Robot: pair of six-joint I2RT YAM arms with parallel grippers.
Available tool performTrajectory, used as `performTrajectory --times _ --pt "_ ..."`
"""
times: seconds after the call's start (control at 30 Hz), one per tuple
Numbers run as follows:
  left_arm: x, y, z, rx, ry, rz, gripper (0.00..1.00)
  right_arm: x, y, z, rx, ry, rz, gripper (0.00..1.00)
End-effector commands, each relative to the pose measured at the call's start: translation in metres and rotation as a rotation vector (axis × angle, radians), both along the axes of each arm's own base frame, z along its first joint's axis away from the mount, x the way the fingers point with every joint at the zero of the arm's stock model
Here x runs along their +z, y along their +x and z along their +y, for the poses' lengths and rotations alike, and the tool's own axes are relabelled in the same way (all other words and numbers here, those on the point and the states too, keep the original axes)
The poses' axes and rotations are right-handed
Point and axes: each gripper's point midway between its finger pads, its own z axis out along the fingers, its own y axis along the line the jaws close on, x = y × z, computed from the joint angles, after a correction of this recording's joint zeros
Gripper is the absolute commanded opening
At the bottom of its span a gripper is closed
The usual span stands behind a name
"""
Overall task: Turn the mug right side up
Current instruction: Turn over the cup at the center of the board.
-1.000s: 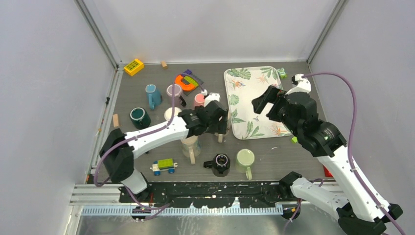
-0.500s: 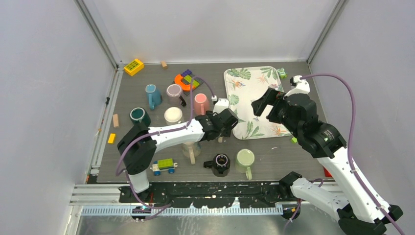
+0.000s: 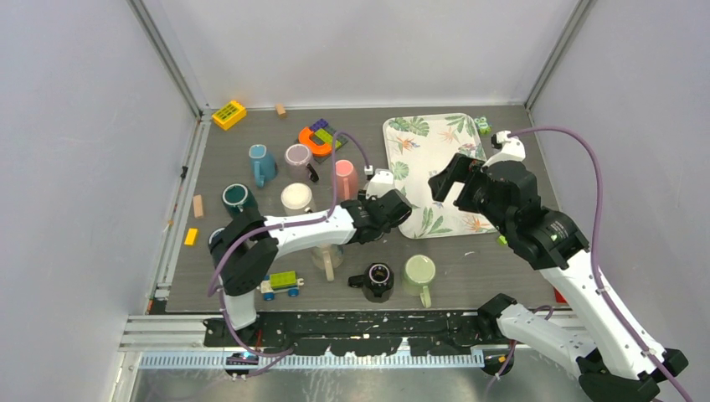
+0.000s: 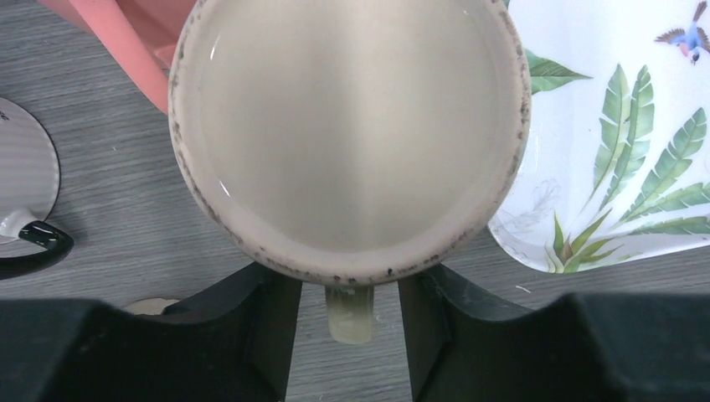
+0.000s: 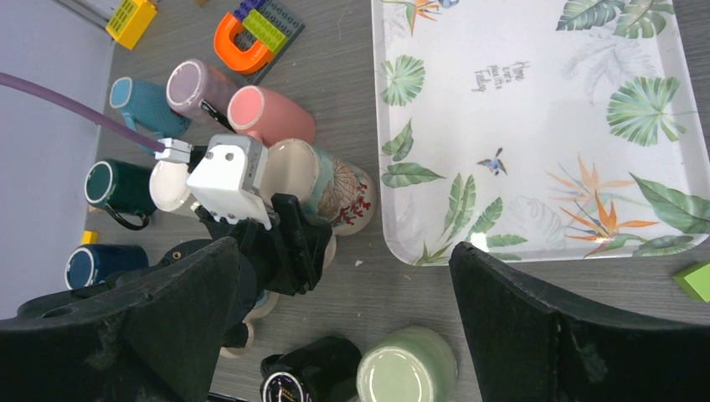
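Grey table (image 3: 251,134) crowded with mugs and toy blocks, leaf-print tray (image 5: 519,84) on the right side. The mug (image 5: 331,188) I'm working on, cream inside with a floral print on its wall, sits just left of the tray's near corner and close beside the pink mug (image 5: 268,117). It is upright, mouth pointing up at the left wrist camera. Left gripper (image 4: 347,293) has its jaws drawn in on either side of the handle and is still closing on it. I can't tell whether the base touches the table. Right gripper (image 3: 446,180) hangs over the tray with its jaws wide apart, nothing in them. I judge the mug already upright. Next move calls for closing the left jaws fully on the handle. I then lower the base flat onto bare table, clear of tray rim and pink mug, before letting go.
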Motion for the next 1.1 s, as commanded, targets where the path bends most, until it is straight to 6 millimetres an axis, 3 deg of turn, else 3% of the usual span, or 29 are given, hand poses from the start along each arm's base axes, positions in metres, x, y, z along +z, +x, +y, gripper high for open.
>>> performTrajectory --times 0.0,0.17,0.33,0.6,0.77,1.07 --pt "0.017 0.017 -0.007 0.060 -0.047 -0.088 0.44 0.007 0.003 0.007 0.032 0.009 -0.029 1.00" --pt "0.019 0.020 -0.005 0.062 -0.038 -0.100 0.31 0.001 0.005 0.008 0.037 -0.004 -0.010 1.00" --pt "0.025 0.024 -0.004 0.043 -0.075 -0.084 0.01 -0.007 0.007 0.012 0.040 0.004 0.012 1.00" --pt "0.068 0.032 -0.013 -0.034 -0.217 -0.117 0.00 -0.026 0.010 0.022 0.042 0.043 0.055 1.00" --pt "0.109 0.037 -0.016 -0.057 -0.311 -0.181 0.00 -0.036 0.011 0.034 0.073 0.087 0.072 1.00" --pt "0.197 0.055 -0.006 -0.076 -0.581 -0.276 0.00 -0.027 0.014 0.064 0.168 0.222 0.044 1.00"
